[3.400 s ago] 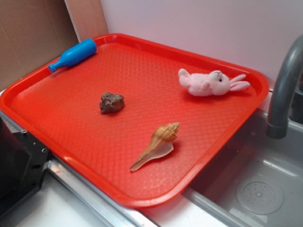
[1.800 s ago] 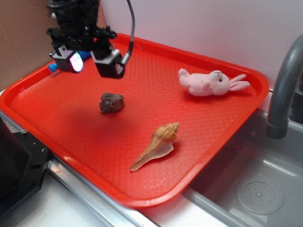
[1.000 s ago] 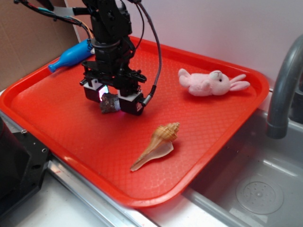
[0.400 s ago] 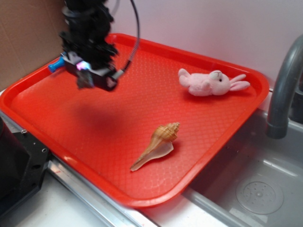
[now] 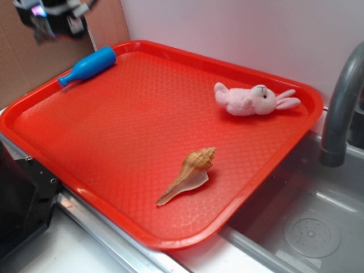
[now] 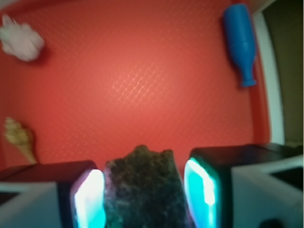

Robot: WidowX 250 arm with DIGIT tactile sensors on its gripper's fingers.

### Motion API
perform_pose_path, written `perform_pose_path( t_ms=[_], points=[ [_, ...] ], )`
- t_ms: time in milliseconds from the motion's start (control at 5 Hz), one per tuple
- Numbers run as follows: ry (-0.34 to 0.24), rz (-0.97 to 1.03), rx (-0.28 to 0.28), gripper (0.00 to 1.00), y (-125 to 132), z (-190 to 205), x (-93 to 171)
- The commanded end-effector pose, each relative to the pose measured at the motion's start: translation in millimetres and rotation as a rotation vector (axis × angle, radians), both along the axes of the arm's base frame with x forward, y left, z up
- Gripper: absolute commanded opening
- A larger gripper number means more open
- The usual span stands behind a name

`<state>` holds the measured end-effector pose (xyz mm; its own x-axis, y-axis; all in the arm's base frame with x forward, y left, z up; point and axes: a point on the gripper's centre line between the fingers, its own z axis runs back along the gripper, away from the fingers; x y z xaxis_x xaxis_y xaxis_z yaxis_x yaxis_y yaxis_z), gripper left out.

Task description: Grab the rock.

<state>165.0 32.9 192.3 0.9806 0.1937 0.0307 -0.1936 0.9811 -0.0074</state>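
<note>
Grab looks done: jaws clamped on the rock [image 6: 142,190], lifted high above the tray's [image 5: 170,242] back-left corner (nothing left).

1. Even, soft indoor light fills the exterior view; the red tray [image 5: 142,131] is bright, with a pale sheen along its near rim.
2. Shadows are short and faint: a thin dark edge lies under the seashell [image 5: 187,175] and beside the plush bunny [image 5: 254,99].
3. The gripper [image 5: 51,16], at the top left corner, is smeared by motion blur, its outline unclear.
4. A dull highlight runs down the grey faucet [image 5: 341,108].
5. The wrist view is soft throughout; the rock [image 6: 145,190] and the glowing cyan-white pads [image 6: 90,199] sit too close for focus.
6. The blue bottle [image 6: 240,42] and tray texture there are hazy, and the corners darken.
</note>
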Motion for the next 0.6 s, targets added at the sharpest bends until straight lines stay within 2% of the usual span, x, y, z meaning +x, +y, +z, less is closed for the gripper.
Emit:
perform_pose_path(
  t_ms=[0, 200, 400],
  points=[
    [-0.045, 0.012, 0.093, 0.00, 35, 17, 14],
    [-0.063, 0.014, 0.128, 0.00, 50, 12, 15],
    [-0.055, 0.004, 0.110, 0.00, 52, 3, 13]
  ],
)
